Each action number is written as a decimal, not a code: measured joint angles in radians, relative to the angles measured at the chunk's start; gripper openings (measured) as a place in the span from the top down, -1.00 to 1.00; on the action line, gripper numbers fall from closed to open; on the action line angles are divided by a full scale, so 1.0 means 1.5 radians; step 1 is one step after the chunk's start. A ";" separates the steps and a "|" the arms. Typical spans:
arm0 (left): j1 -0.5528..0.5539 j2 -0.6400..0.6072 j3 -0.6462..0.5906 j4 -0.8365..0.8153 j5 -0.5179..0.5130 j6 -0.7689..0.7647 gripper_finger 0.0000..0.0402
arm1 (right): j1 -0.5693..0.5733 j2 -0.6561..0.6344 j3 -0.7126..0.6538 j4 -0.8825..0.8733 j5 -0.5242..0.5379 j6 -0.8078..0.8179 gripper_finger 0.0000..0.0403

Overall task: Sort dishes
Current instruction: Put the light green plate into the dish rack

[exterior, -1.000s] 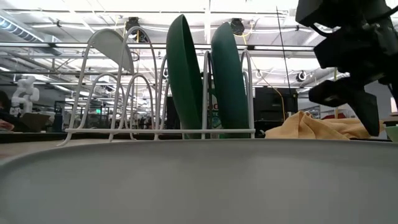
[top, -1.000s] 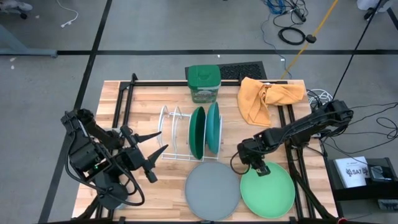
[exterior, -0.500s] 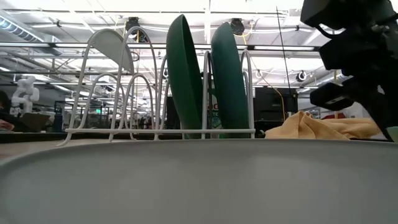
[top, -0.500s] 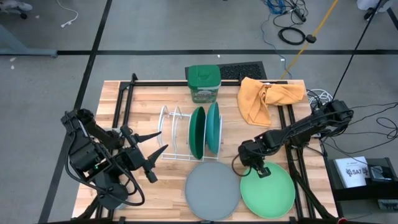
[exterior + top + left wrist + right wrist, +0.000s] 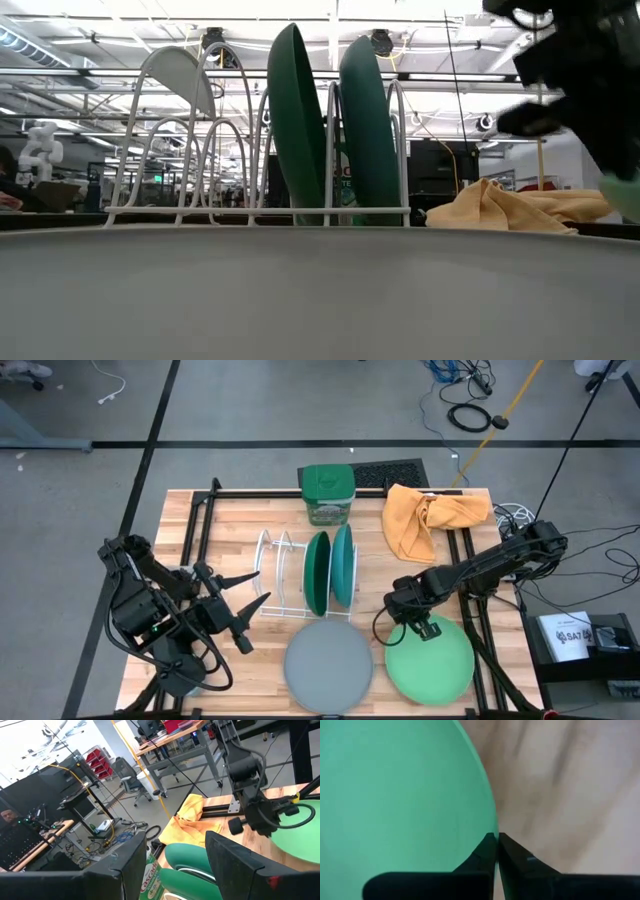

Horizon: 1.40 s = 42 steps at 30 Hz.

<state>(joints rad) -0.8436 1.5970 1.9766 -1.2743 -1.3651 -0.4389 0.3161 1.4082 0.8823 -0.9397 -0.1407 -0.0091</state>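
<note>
Light green plate (image 5: 430,665): its gripped rim is already raised off the wooden table (image 5: 230,520) at its near right, just beside the light grey plate (image 5: 328,668), which lies flat at the near middle. In the right wrist view the plate's rim runs straight into the slit between the two fingers.

Right gripper (image 5: 412,625): down at the far-left rim of the light green plate, fingers (image 5: 487,851) drawn almost together with the thin rim between them. It appears clamped on the rim; nothing else is touched.

Left gripper (image 5: 245,622): idle over the table's left side, well apart from every plate, fingers half open and holding nothing.

White wire rack (image 5: 285,585): stands at mid-table. Two plates already stand on edge in its right-hand slots, a dark green plate (image 5: 317,572) and a teal plate (image 5: 343,565) beside it. The slots to their left are free.

Step in hand, as judged: lifting the light green plate by its rim to stand it in the rack. To do it well, the pinch should stay firm and deep enough that the plate does not swivel as it leaves the table. The plate should be turned upright before it reaches the rack and lowered between two wires of a free slot. It should clear the grey plate beside it and the standing plates.

Also present: green tub (image 5: 328,493) and orange cloth (image 5: 425,515) at the table's far side, clear of the work.
</note>
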 joint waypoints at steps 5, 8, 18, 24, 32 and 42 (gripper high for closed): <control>0.000 0.000 0.000 0.000 0.000 0.000 -0.01 | 0.000 -0.011 0.117 -0.108 0.096 -0.027 0.99; 0.000 0.000 0.000 0.000 0.000 0.000 -0.01 | 0.001 -0.022 0.206 -0.157 0.181 -0.047 0.99; 0.000 0.000 0.000 0.000 0.000 0.000 -0.01 | 0.031 -0.044 0.506 -0.152 0.352 -0.273 1.00; 0.000 0.000 0.000 0.000 -0.013 0.001 -0.01 | 0.030 -0.045 0.576 0.109 0.373 -0.573 1.00; 0.000 0.000 0.000 0.013 -0.071 0.001 -0.01 | -0.032 -0.010 0.575 0.396 0.276 -0.804 1.00; -0.011 -0.001 0.001 0.124 -0.139 0.116 -0.01 | -0.176 0.091 0.575 0.516 0.026 -0.772 1.00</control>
<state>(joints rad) -0.8600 1.5963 1.9781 -1.0882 -1.5730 -0.2645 0.0517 1.5446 1.7443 -0.1651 -0.1016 -1.1677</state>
